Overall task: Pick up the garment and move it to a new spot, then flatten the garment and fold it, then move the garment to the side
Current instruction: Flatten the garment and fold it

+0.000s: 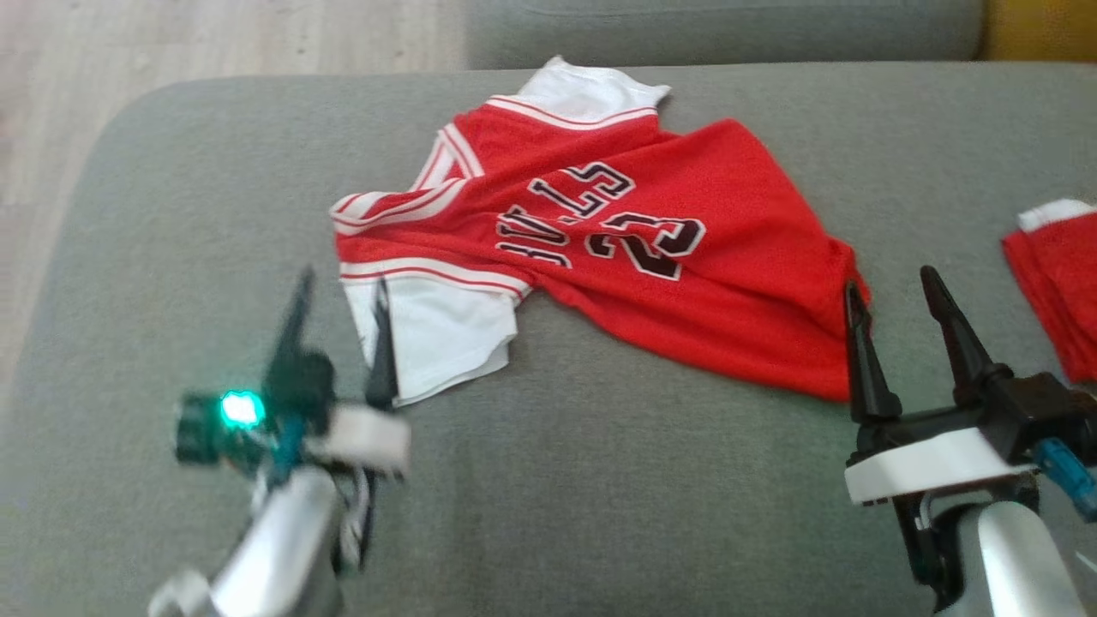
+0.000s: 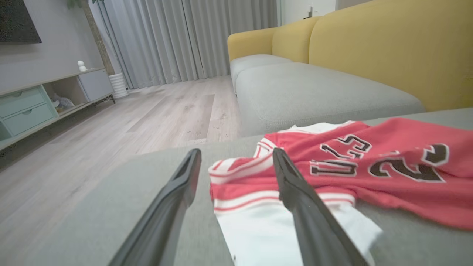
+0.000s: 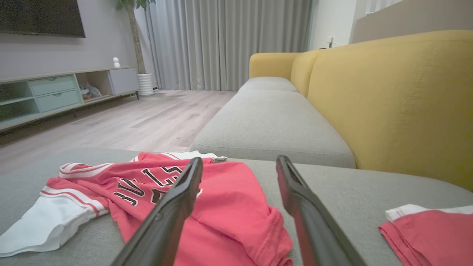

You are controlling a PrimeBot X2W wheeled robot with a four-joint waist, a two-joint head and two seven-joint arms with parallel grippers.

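The garment (image 1: 617,248) is a red jersey with white sleeves and dark lettering, lying rumpled on the grey sofa cushion (image 1: 600,480). My left gripper (image 1: 341,296) stands open over its near white sleeve, holding nothing. In the left wrist view the garment (image 2: 369,166) spreads to the right, and my left gripper (image 2: 236,155) has one finger over the sleeve. My right gripper (image 1: 887,283) is open at the jersey's right corner, empty. In the right wrist view my right gripper (image 3: 239,164) straddles the edge of the garment (image 3: 221,199).
A second red and white cloth (image 1: 1054,283) lies at the cushion's right edge, also the cloth (image 3: 432,229). Yellow sofa backs (image 3: 391,99) rise to the right. Wood floor (image 2: 111,125) lies beyond the cushion's left edge, with a low cabinet (image 2: 40,99) by the wall.
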